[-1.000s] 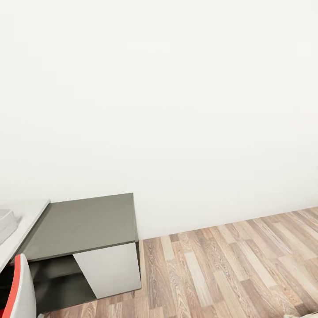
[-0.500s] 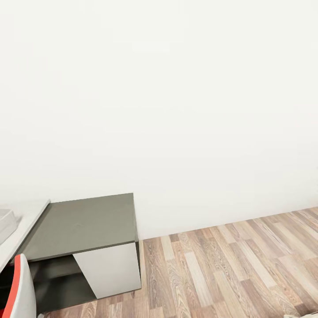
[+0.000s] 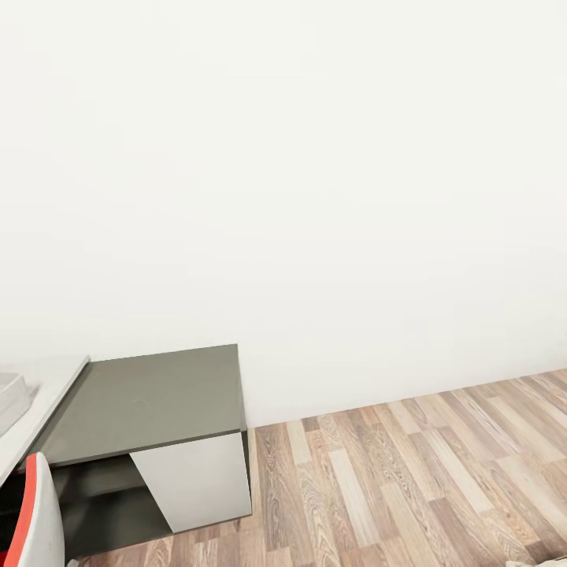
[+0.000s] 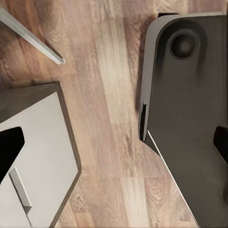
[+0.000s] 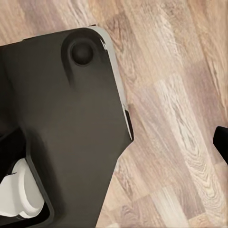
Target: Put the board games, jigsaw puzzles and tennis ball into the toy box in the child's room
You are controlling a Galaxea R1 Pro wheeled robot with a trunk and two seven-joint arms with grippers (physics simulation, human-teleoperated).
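White wall and wood-plank floor (image 3: 409,472) sit exactly as a second ago: nothing has shifted, the robot is parked. At far left, the bench (image 3: 150,402) carries just a corner of the toy box (image 3: 11,394); no toys visible. Both claws' state? Open and empty, fingertips wide apart.

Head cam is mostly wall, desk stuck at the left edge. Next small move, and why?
Probably turn the base left. In the head view the white wall takes most of the frame; the desk's dark-grey lower section and a sliver of the light-grey toy box sit at the left edge. No toys are in sight, so bring the desk to centre before reaching.
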